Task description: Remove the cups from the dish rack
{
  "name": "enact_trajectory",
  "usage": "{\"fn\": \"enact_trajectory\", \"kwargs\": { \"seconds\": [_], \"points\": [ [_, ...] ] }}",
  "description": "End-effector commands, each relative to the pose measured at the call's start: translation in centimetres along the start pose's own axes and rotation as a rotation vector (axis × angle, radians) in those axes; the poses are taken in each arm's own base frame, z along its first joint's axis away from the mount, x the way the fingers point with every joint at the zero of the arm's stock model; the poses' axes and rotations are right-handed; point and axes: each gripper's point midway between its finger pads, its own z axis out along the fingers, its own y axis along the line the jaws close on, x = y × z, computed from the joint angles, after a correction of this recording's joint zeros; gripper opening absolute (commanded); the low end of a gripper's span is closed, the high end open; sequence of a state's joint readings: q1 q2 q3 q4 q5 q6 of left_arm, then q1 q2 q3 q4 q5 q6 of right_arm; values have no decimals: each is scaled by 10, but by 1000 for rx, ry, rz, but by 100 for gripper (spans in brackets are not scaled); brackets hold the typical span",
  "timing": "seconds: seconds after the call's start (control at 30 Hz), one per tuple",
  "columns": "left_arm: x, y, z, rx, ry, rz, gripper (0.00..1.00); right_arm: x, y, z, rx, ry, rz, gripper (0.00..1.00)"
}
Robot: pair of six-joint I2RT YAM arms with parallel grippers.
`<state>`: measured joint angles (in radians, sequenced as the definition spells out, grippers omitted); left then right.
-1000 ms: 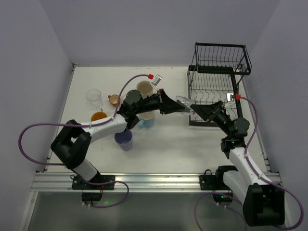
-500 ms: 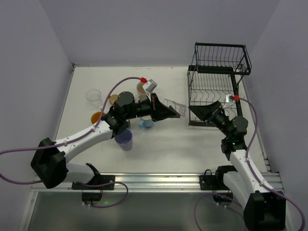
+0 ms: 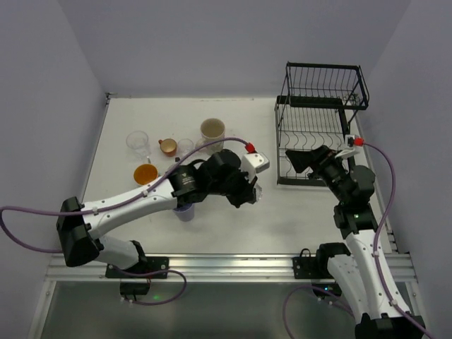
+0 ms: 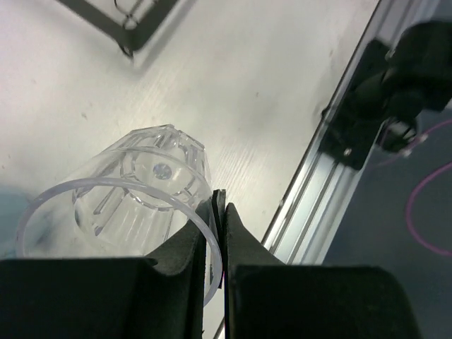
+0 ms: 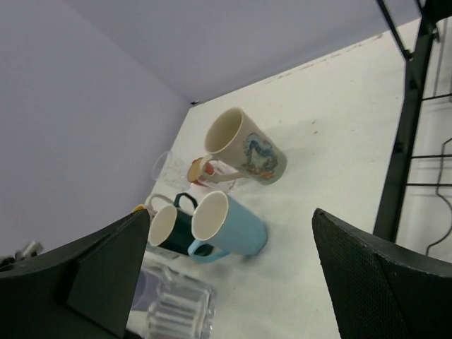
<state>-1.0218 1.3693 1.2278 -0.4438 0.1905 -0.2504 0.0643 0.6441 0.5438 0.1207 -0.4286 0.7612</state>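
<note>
My left gripper (image 3: 247,192) (image 4: 217,199) is shut on the rim of a clear glass (image 4: 127,191), holding it tilted over the table's middle. That glass (image 5: 176,311) shows blurred at the bottom of the right wrist view. My right gripper (image 3: 304,161) (image 5: 231,212) stands wide open and empty at the front of the black dish rack (image 3: 344,106) (image 5: 397,169). On the table stand a beige mug (image 3: 212,129) (image 5: 244,145), a light blue mug (image 5: 229,226), a small orange-red cup (image 3: 167,147), an orange-yellow cup (image 3: 145,173), two clear glasses (image 3: 138,141) (image 3: 185,147) and a lavender cup (image 3: 183,210) half under my left arm.
A dark mug (image 5: 169,226) stands beside the light blue one. No cup shows in the rack in the top view. The metal rail (image 3: 212,265) (image 4: 318,183) runs along the table's near edge. Purple cables (image 3: 21,233) loop beside both arms.
My right gripper opened and let go of the clear glass. The left arm carried the glass away from the rack, toward the middle and the near side.
</note>
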Motion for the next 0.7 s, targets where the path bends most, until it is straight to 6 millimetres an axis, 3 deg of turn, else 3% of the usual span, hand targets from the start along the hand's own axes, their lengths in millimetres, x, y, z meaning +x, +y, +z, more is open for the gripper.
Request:
{"fn": "enact_trajectory", "kwargs": {
  "seconds": [0.0,0.2,0.67],
  "points": [
    [51,21,3,-191,228,129,0,-12,-14,-11,119,-35,-94,99],
    [92,30,25,-297,369,173,0,-21,-16,-24,170,-82,-136,99],
    [134,47,44,-375,470,183,0,-24,-28,-36,232,-144,-158,99]
  ]
}}
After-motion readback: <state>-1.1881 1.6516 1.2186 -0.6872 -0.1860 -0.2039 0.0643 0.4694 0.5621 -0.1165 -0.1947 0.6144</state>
